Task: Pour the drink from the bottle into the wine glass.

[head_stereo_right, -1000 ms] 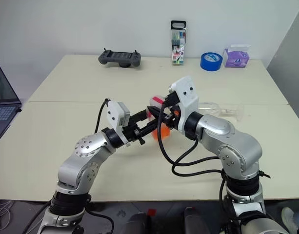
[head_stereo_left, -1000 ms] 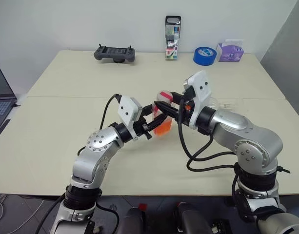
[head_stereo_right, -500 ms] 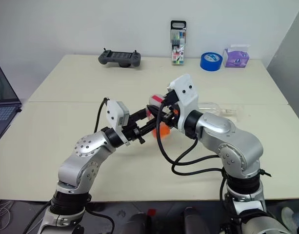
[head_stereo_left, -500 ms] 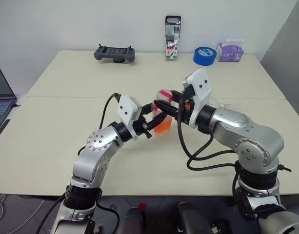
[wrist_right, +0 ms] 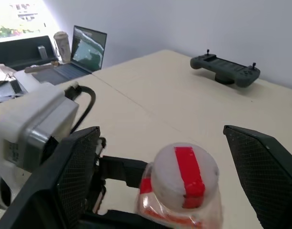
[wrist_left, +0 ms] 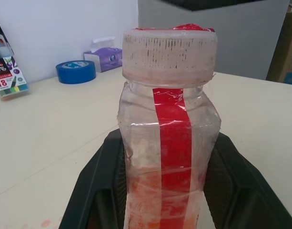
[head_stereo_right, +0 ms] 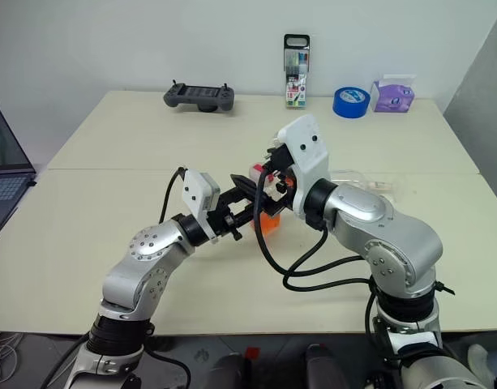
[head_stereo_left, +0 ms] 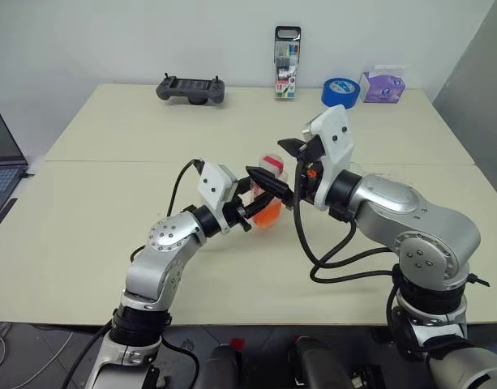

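The left gripper point(head_stereo_left: 260, 203) clamps the bottle point(head_stereo_left: 267, 191) upright above the table point(head_stereo_left: 110, 203), steadying it so the cap point(wrist_right: 184, 167) can be worked; the right gripper point(wrist_right: 169, 157) hangs over that cap, jaws spread wide, gripping nothing; the wine glass point(head_stereo_right: 357, 180) lies behind the right arm

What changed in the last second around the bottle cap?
The right tool opened: a second ago its fingers were closed around the cap; now they stand wide apart on either side of it, letting it go. The left tool stayed shut on the bottle, which is upright in the same spot with its cap on. The wine glass lies on the table as before.
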Robot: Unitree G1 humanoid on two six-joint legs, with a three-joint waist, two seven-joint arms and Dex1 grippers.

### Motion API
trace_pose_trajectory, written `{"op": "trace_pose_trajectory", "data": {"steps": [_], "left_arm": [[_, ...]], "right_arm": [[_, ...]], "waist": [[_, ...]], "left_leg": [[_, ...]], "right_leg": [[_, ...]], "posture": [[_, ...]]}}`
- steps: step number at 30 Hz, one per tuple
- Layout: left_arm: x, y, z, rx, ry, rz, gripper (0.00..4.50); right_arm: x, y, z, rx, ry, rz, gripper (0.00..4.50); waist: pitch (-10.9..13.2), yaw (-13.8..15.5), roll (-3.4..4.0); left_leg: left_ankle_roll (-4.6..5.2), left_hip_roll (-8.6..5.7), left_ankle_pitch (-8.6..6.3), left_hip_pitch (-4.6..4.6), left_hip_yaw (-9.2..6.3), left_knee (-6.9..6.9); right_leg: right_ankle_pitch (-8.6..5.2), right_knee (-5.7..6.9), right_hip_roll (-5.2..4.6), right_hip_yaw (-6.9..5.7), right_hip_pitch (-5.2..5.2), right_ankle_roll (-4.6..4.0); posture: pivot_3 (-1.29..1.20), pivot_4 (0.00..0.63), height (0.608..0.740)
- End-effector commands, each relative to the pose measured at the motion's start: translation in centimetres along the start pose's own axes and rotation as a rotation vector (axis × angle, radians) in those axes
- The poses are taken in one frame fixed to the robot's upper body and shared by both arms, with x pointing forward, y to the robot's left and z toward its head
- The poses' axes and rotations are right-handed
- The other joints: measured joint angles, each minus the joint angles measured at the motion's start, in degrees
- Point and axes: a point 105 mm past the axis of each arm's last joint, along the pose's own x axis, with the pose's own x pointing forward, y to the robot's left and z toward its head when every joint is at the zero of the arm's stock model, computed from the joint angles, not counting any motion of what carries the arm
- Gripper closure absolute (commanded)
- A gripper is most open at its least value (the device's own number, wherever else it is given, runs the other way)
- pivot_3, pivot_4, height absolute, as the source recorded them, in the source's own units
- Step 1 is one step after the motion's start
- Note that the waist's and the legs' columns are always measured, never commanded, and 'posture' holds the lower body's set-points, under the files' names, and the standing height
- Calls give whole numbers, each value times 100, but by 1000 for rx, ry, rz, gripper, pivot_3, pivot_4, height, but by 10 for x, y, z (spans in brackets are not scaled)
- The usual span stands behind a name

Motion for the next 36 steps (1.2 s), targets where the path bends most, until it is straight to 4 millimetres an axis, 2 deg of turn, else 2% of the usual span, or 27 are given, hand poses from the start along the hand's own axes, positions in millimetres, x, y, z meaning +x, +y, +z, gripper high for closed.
{"op": "trace_pose_trajectory", "data": {"steps": [1,6,11,31,35,36], "left_arm": [[2,-1,17,47,-60,-7,2739],[2,-2,17,46,-64,-5,2739],[3,-2,18,45,-67,-3,2739],[4,-1,17,55,-70,5,2740],[4,-2,17,53,-70,5,2761],[4,-2,17,53,-70,4,2768]], "right_arm": [[-1,0,8,-19,-30,-16,74],[0,-4,4,-9,-21,-44,74],[0,-6,-3,-6,5,-54,1663],[5,-6,-2,0,11,-57,1706],[4,-9,-5,2,11,-77,2605],[4,-10,-6,1,13,-79,2667]], "waist": [[0,0,0],[0,1,0],[0,1,0],[0,1,0],[0,1,0],[0,1,0]], "left_leg": [[0,0,0,0,-1,0],[0,-1,0,-1,-1,0],[0,-1,0,-1,0,1],[0,-1,0,-1,-1,0],[0,-1,0,0,1,0],[0,-1,0,-1,0,0]], "right_leg": [[0,0,0,0,0,0],[0,0,0,0,0,0],[0,0,0,0,0,0],[0,1,0,-1,0,0],[0,0,0,0,0,0],[0,0,0,0,0,0]], "posture": [[0,150,740],[0,150,740],[0,150,740],[0,150,740],[0,150,740],[0,150,740]]}}
